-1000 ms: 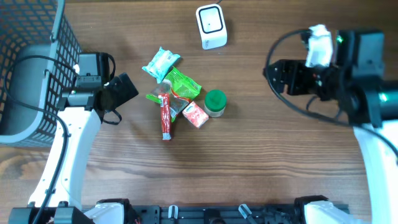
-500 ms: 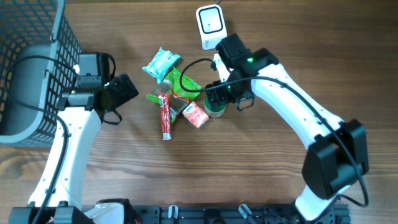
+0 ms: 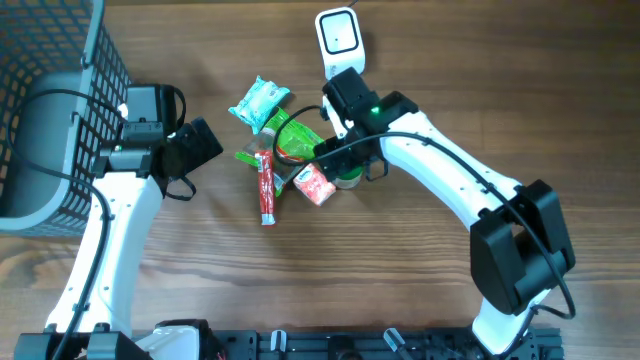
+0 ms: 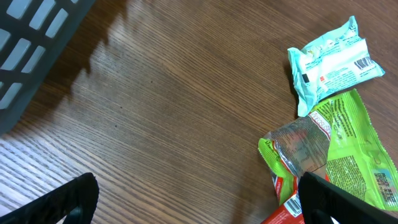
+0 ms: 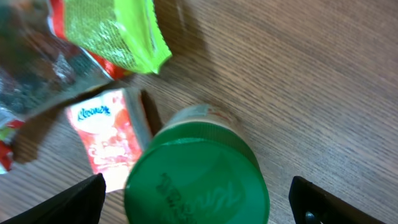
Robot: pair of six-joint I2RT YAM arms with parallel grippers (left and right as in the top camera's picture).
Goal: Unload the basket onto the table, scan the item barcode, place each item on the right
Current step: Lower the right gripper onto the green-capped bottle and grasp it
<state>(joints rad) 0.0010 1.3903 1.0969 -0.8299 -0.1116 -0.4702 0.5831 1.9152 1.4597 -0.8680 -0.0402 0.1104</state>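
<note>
Green-lidded jar (image 5: 196, 180) stands upright on the counter (image 3: 450, 290) at the right edge of the pile, just beside the pink tissue pack (image 5: 106, 140) (touching or merely close, I cannot tell). A second ago the right arm sat well off to the right. It has since swung across, and the right gripper (image 5: 198, 204) now hangs directly over the lid. Its jaws are spread wide on either side, with a gap showing between each tip and the jar, so nothing is grasped yet. I judge the approach done and the grasp next, with the white scanner (image 3: 339, 42) waiting near, further up the counter. The left gripper (image 4: 199, 202), jaws released and empty, has not stirred from beside the basket (image 3: 50, 100).

The lid is round, smooth moulded plastic with raised lettering, and the pale body below looks rigid and cylindrical. Its neighbours are soft: a glossy, crinkled green bag (image 5: 115, 34) and a mint packet (image 4: 333, 65) with pinched ends.
</note>
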